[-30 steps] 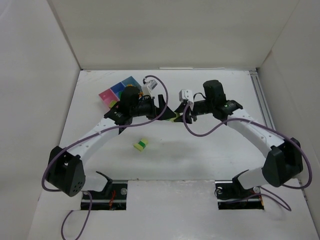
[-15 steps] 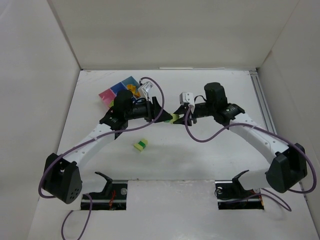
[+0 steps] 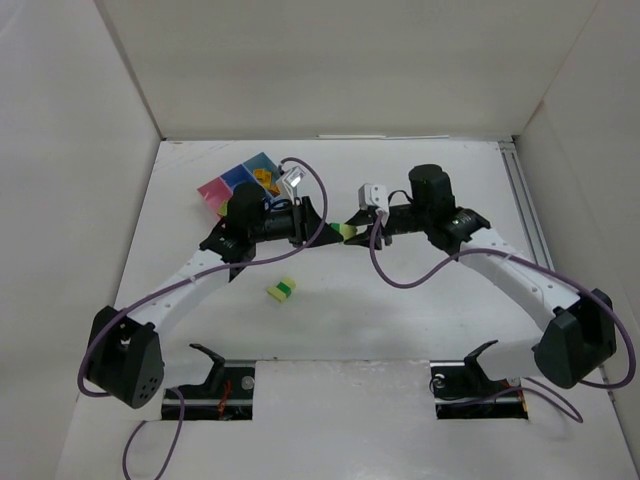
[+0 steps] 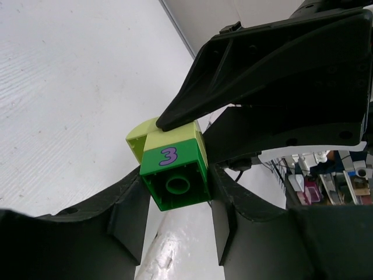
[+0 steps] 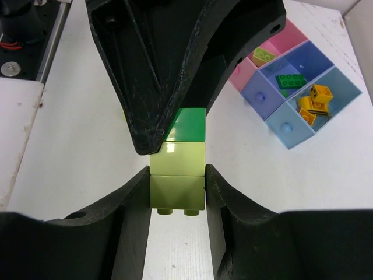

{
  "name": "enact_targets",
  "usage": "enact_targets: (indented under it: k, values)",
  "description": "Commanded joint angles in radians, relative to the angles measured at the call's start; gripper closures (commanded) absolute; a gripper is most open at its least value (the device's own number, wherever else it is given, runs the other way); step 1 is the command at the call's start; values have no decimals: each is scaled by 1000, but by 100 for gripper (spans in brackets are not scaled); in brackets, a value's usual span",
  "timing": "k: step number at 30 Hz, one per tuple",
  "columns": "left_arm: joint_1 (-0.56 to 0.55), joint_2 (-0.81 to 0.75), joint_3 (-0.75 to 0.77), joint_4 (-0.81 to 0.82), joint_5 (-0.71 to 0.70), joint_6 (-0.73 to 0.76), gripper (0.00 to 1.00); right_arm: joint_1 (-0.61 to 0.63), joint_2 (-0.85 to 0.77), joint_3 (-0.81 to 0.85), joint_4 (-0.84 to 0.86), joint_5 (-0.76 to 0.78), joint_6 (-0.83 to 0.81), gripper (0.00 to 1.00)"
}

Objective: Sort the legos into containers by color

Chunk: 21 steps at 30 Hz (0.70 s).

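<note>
A stack of legos hangs in mid-air between both grippers: a green brick (image 4: 175,182) marked 3, a pale yellow-green piece (image 5: 178,156) in the middle, and a lime brick (image 5: 177,193). My left gripper (image 4: 178,188) is shut on the green brick, its fingers (image 4: 129,217) pressing both sides. My right gripper (image 5: 177,182) is shut on the lime brick at the other end. In the top view the two grippers (image 3: 322,232) (image 3: 356,228) meet tip to tip over the table's middle, with the stack (image 3: 343,232) between them. A pale yellow-and-green lego (image 3: 281,290) lies on the table nearer the bases.
The containers (image 3: 240,182), pink and blue bins in a cluster, stand at the back left. One blue bin (image 5: 326,111) holds orange-yellow bricks (image 5: 312,104), another holds a dark green brick (image 5: 289,81), and a pink bin holds a lime brick (image 5: 263,55). White walls enclose the table.
My left gripper's jaws have come together onto the green end of the stack. My right gripper has kept its hold, and both have risen slightly.
</note>
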Motion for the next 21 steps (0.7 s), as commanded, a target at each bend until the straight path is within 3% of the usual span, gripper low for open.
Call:
enact_targets:
  k: [1,6,16,18,20,21]
  values:
    - [6,-57,-9,67,22,10,71,10,-28,-8,49,31,10,100]
    - [34,-77,-10,35,13,10,77,-11,-62,-45,40,92,41,100]
    - [126,-86,-19,-13,0,10,78,-62,-145,-142,40,150,84,100]
    - [149,-72,6,-77,-83,55,78,-62,-156,-142,40,176,95,100]
    - [175,-56,68,-245,-212,77,78,-62,-156,-142,55,215,136,100]
    - [184,-23,101,-317,-409,77,78,-71,-156,-142,65,271,154,100]
